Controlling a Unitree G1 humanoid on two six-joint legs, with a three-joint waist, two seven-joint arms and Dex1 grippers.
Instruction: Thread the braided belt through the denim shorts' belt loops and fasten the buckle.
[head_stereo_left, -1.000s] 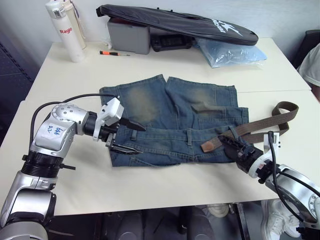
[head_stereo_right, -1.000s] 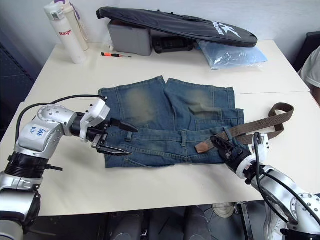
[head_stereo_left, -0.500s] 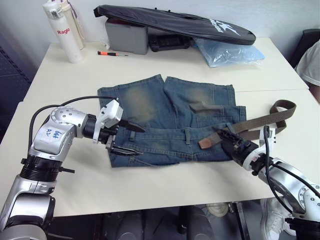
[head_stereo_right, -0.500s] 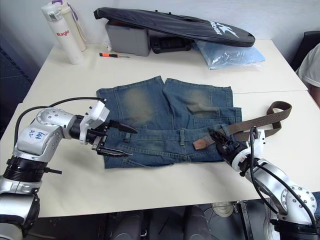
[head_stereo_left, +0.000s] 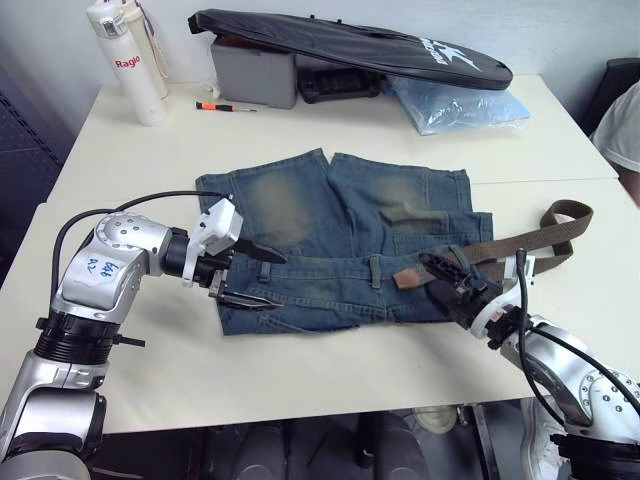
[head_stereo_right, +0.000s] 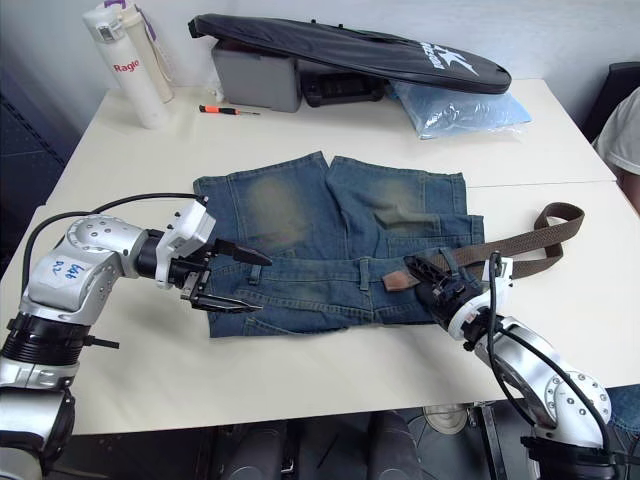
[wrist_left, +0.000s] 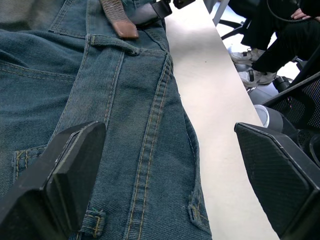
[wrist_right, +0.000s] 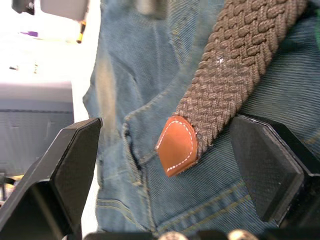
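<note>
Lying flat on the table (head_stereo_left: 330, 385), the shorts (head_stereo_left: 340, 240) are carrying the belt (head_stereo_left: 500, 247) across their right side, its tan tip (head_stereo_left: 407, 277) resting on the waistband. Right gripper (head_stereo_left: 447, 277) is hovering spread wide around that tip. Left gripper (head_stereo_left: 250, 277) is gaping over the waistband's left end.

Silver arms, black cables, blue scrawl on a white sticker

Bright, even light; wrist-view fingers sharp.
</note>
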